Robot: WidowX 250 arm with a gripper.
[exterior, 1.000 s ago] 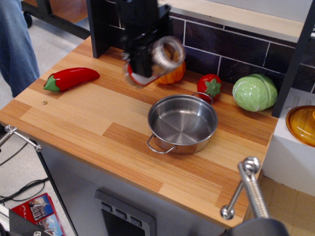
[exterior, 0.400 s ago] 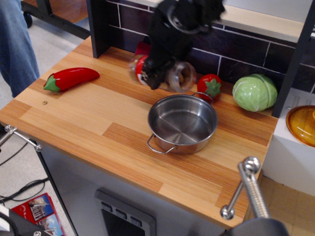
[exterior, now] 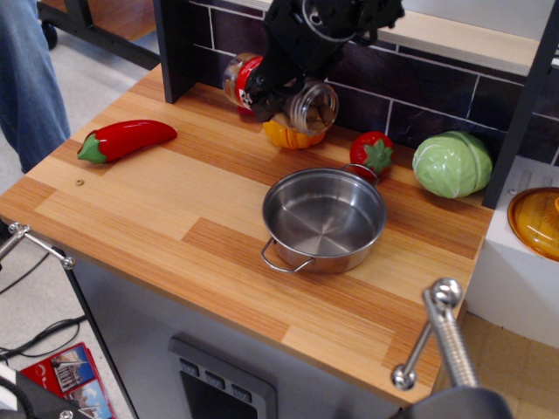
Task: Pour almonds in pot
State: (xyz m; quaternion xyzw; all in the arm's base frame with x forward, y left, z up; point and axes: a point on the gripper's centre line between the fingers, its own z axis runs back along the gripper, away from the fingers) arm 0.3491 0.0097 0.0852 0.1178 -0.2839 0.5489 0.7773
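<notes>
The shiny steel pot (exterior: 324,220) with two wire loop handles sits on the wooden counter, right of centre; its inside looks bare. My gripper (exterior: 278,87) is shut on the clear jar of almonds (exterior: 288,96), held on its side in the air behind and left of the pot. The jar's open mouth (exterior: 316,106) points right and slightly down toward the pot; tan nuts show inside. The red and white label (exterior: 244,83) is at the jar's left end. The black arm (exterior: 323,22) comes down from the top.
A red pepper (exterior: 127,140) lies at the left. An orange pumpkin (exterior: 293,135) sits under the jar. A red tomato (exterior: 373,153) and a green cabbage (exterior: 452,163) stand behind the pot. An orange glass lid (exterior: 537,223) rests at the far right. A metal clamp (exterior: 441,336) rises at the front right.
The arm swung right, then rose a little. The jar now sits higher and further back.
</notes>
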